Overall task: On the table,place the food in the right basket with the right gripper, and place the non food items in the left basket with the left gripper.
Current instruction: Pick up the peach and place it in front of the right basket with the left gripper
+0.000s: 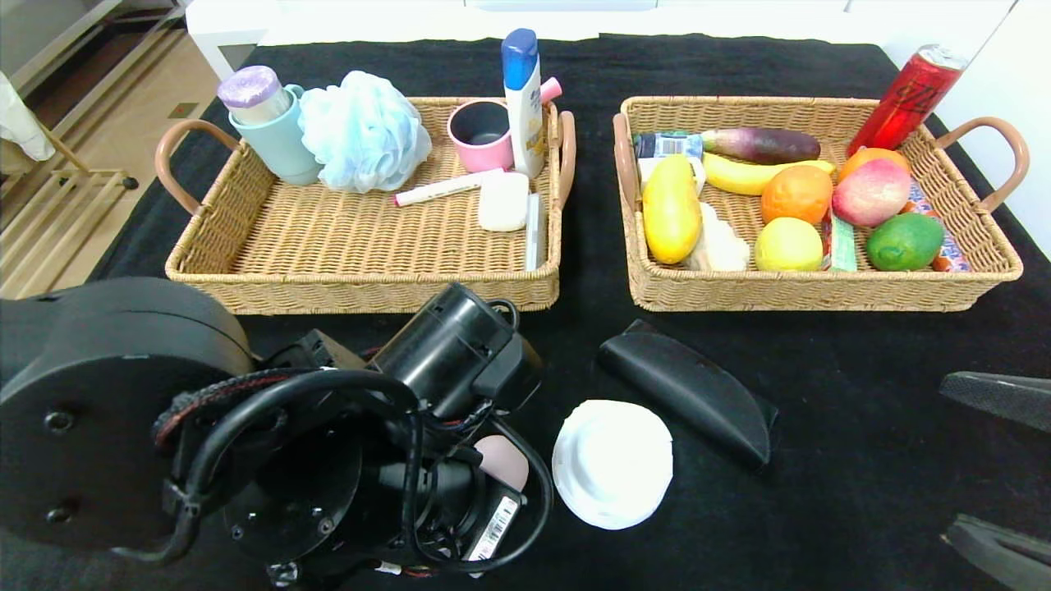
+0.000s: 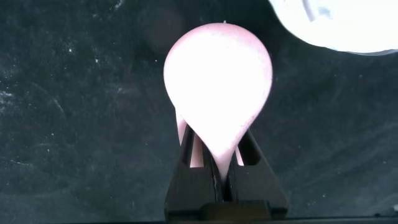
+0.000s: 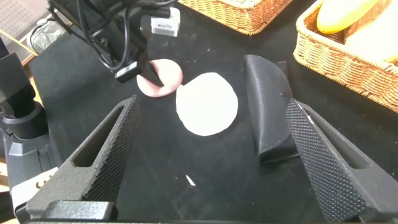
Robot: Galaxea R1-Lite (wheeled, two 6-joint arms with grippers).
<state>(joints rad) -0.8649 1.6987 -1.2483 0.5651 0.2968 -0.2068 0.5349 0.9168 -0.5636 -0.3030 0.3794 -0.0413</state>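
My left gripper (image 2: 219,155) is shut on the pale pink round puff (image 2: 217,81), pinching its edge just above the black cloth of the table (image 1: 862,394). The puff also shows in the head view (image 1: 502,460), under my left arm. The white ridged disc tub (image 1: 612,462) lies right beside it, and the black half-moon pouch (image 1: 690,390) lies just beyond. My right gripper (image 3: 211,106) is open and empty at the table's right side, facing the tub (image 3: 206,102) and pouch (image 3: 268,106). The yellow papaya-like fruit and lemon-like ball (image 1: 787,244) lie in the right basket (image 1: 821,297).
The left basket (image 1: 361,291) holds a blue bath puff (image 1: 361,131), cups, a shampoo bottle (image 1: 523,98) and soap. The right basket also holds fruit and a red can (image 1: 907,98). My left arm (image 1: 123,410) covers the near left of the table.
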